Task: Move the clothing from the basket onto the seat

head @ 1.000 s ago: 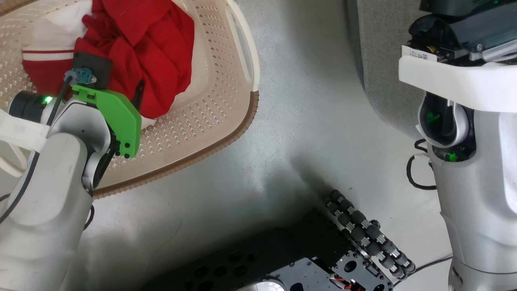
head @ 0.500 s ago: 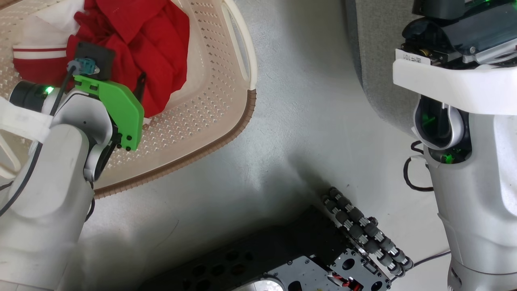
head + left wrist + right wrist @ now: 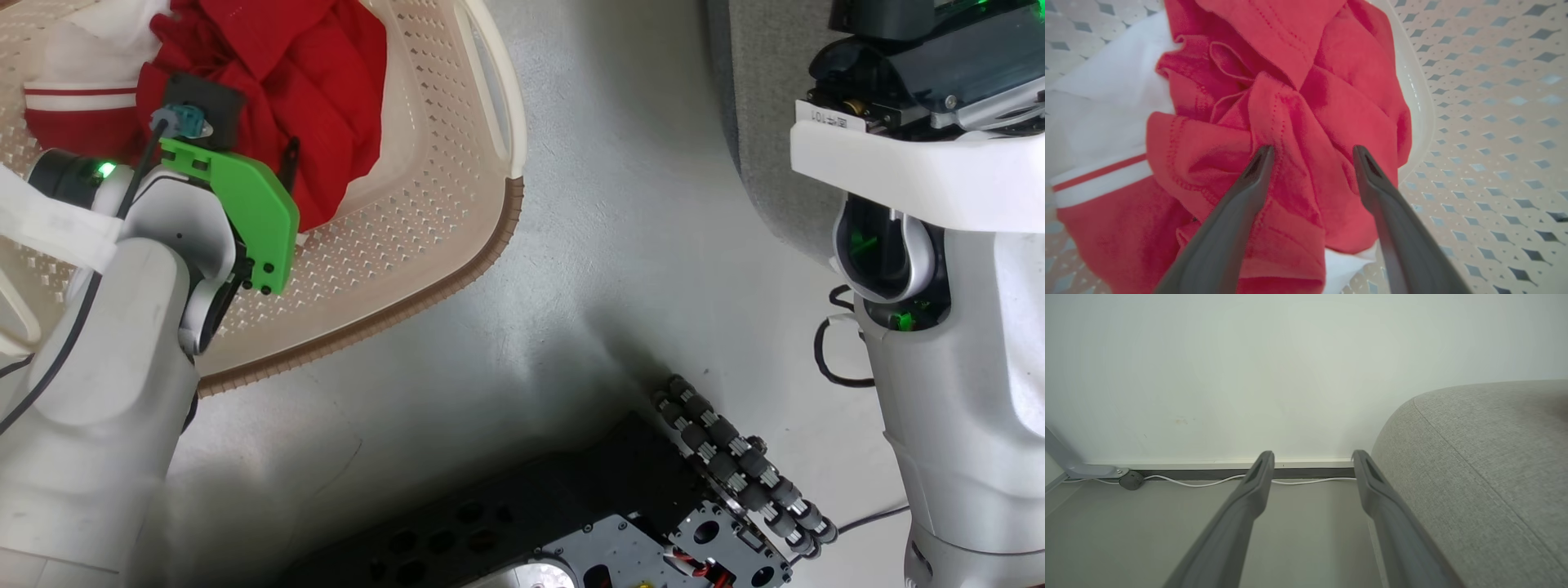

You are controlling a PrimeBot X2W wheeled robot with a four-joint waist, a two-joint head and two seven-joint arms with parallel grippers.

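Head view: cream perforated plastic laundry basket [image 3: 424, 204] with a brown woven-look rim and a white side handle, on the pale grey floor [image 3: 612, 286] at far left. Inside it, a crumpled red garment [image 3: 318, 98] heaped in the middle, beside white cloth with a red stripe [image 3: 77, 96] further left. Pale left forearm with a bright green bracket [image 3: 249, 216] over the basket's near side, reaching into it. Large grey woven-fabric sofa seat [image 3: 759, 122] with rounded edges at far right, well apart from the basket, bare floor between them. No clothing on the visible part of the seat.

Left wrist view: left end effector [image 3: 1312, 151] spread wide, both long dark fingers pointed down at the red garment, a raised fold of red cloth between the two tips. Nothing clamped. Contact between tips and cloth impossible to tell.

Right wrist view: right end effector [image 3: 1312, 455] likewise fully spread and empty, in the air above the floor, just left of the seat's rounded corner, aimed at a plain pale wall [image 3: 1290, 367] with a thin white cable [image 3: 1208, 482] along its foot.
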